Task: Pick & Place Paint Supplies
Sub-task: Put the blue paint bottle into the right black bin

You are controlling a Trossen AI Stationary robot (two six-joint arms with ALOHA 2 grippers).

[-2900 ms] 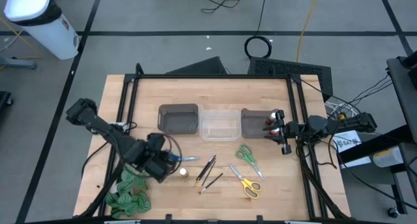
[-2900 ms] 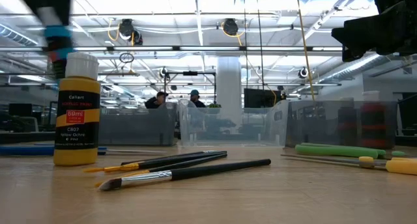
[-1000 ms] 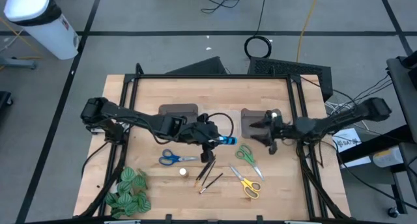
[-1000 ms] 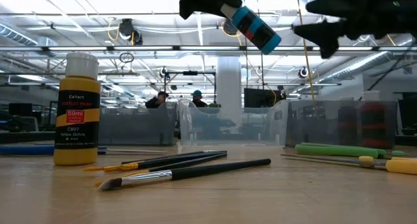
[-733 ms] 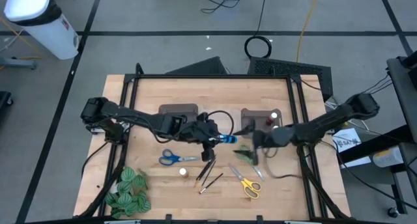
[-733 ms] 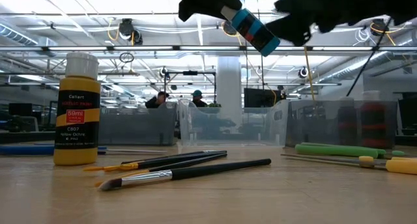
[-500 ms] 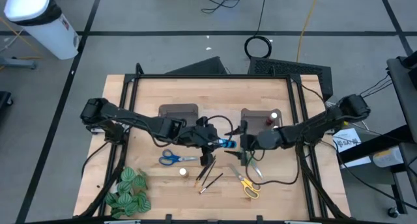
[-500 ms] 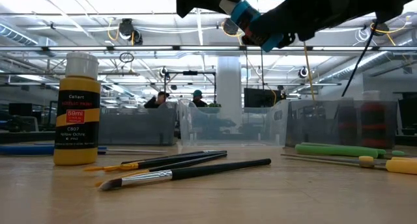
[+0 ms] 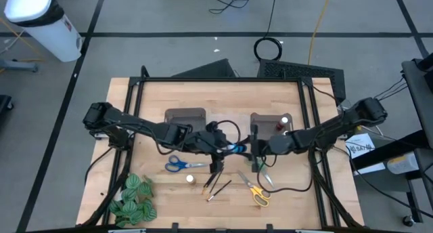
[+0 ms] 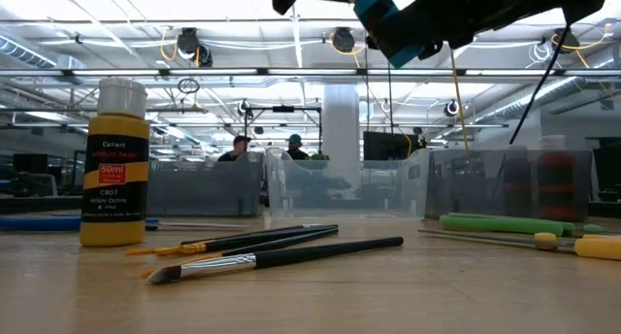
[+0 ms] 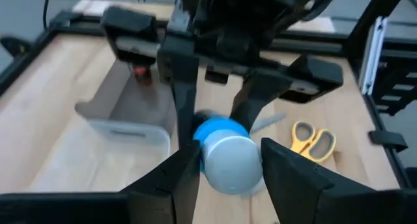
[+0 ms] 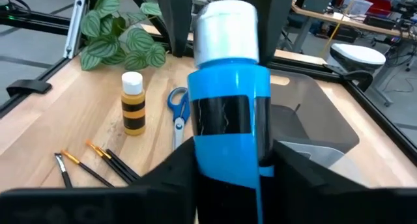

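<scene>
Above the middle of the table, the blue paint bottle hangs in the air between both arms — a handover. A second ago the right gripper stood spread wide beside the grey bin; it has since swung in and closed on the bottle's blue body (clearest in its own wrist view). The left gripper has its fingers round the white cap end, seemingly easing off. The bottle likely goes to that bin next — brushes and scissors wait.
</scene>
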